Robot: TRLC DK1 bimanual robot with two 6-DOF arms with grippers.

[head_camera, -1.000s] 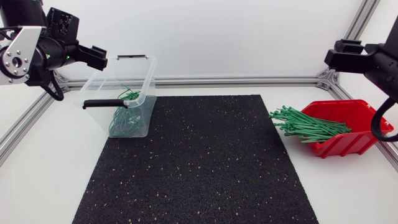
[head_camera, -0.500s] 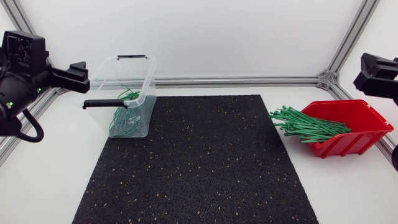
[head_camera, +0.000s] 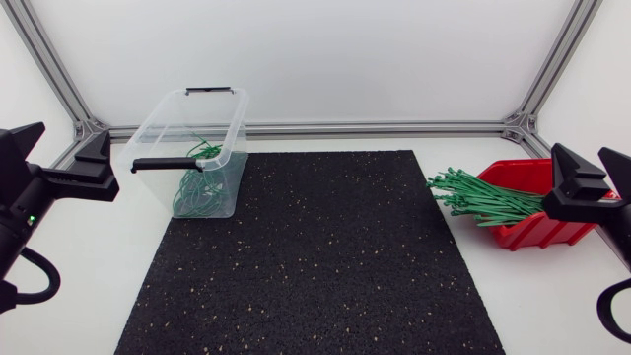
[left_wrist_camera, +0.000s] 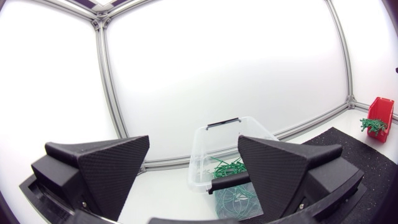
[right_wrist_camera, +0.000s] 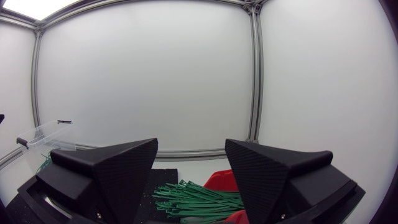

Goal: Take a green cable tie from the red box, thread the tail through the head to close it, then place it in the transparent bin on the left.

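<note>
The black mat (head_camera: 315, 256) covers the table's middle. The transparent bin (head_camera: 161, 126) stands at its far left corner, looped ties (head_camera: 197, 189) inside. The red box (head_camera: 567, 182) sits at the right, green cable ties (head_camera: 488, 202) spilling over its lip. The left gripper (left_wrist_camera: 194, 142) and right gripper (right_wrist_camera: 191, 143) gape wide, holding nothing.

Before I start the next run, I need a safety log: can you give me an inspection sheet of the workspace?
Surface: black speckled rubber mat on a white table.
Job's things: transparent plastic bin at the mat's back left corner, looped green ties inside; red plastic box at the right, a bundle of straight green cable ties sticking out toward the mat.
Clutter: nothing seen.
Grippers: left gripper and right gripper both open and empty.
Cables: left arm's black cable loop and right arm's black cable loop, both off the mat.
Surroundings: aluminium frame rail along the table's back edge.
</note>
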